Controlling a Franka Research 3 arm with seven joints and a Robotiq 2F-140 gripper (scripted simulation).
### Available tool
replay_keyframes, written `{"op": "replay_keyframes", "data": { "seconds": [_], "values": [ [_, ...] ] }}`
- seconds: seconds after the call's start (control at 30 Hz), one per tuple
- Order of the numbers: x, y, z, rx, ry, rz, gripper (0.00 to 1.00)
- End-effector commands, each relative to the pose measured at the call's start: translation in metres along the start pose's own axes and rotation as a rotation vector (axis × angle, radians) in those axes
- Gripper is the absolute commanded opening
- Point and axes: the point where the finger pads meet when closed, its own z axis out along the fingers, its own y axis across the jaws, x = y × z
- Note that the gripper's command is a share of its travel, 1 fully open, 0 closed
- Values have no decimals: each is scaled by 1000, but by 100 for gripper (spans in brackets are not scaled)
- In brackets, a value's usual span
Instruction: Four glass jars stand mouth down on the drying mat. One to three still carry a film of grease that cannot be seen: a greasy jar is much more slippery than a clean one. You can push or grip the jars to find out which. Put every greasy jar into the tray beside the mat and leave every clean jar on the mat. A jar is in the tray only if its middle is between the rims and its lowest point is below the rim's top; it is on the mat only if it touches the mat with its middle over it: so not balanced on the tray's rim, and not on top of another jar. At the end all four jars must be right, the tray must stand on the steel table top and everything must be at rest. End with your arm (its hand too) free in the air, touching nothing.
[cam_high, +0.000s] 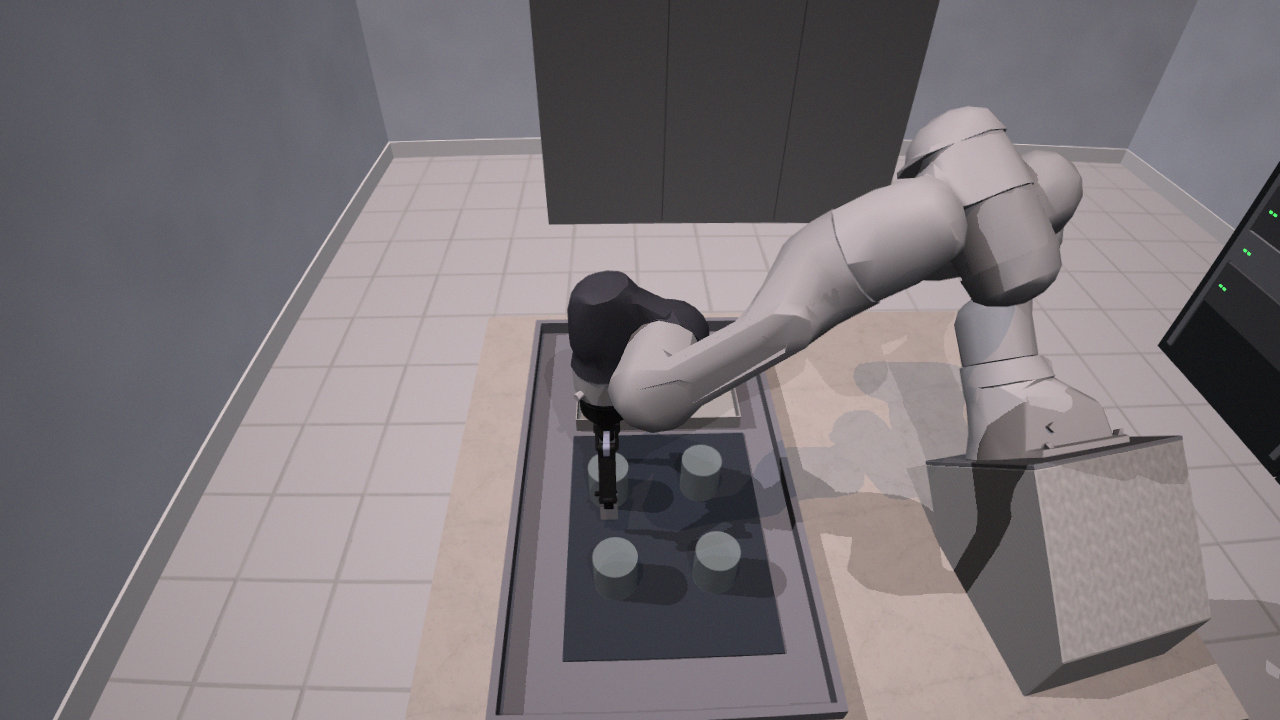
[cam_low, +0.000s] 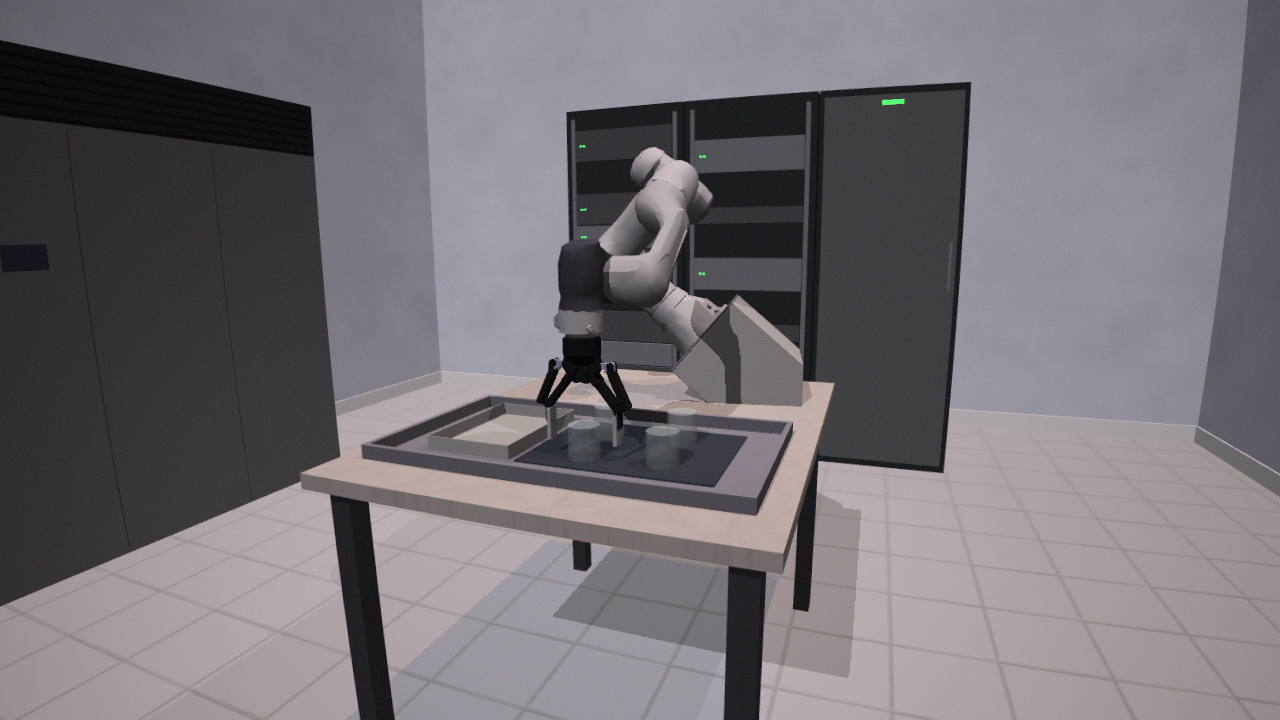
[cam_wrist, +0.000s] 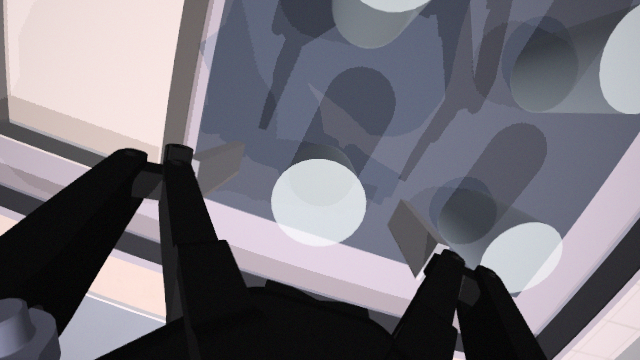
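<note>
Four pale glass jars stand mouth down on the dark mat (cam_high: 662, 635) (cam_low: 707, 470) (cam_wrist: 240, 115). My gripper (cam_high: 607, 479) (cam_low: 583, 428) (cam_wrist: 319, 186) is open, pointing down. Its fingers stand on either side of the back-left jar (cam_high: 622, 471) (cam_low: 584, 447) (cam_wrist: 318, 220), beside its upper part, with gaps on both sides in the wrist view. The back-right jar (cam_high: 700, 474) (cam_wrist: 370, 32), the front-left jar (cam_high: 614, 568) (cam_low: 662, 449) (cam_wrist: 522, 257) and the front-right jar (cam_high: 716, 562) (cam_low: 682, 427) (cam_wrist: 622, 70) stand apart. Grease cannot be seen.
The shallow tray (cam_high: 720, 420) (cam_low: 474, 445) (cam_wrist: 175, 90) lies beyond the mat in the top view, partly hidden by the arm. No jar shows in its visible part. A raised rim (cam_low: 572, 481) surrounds the steel top. One finger is between the back-left and front-left jars.
</note>
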Motion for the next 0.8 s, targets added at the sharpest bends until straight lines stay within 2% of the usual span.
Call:
{"op": "replay_keyframes", "data": {
  "seconds": [0.0, 0.6, 0.63, 0.77],
  "values": [
    [-2, 1, 1, -2, -4, -5, 62],
    [-2, 1, 1, -2, -4, -5, 62],
    [-2, 1, 1, -2, -4, -5, 59],
    [-2, 1, 1, -2, -4, -5, 59]
  ]
}}
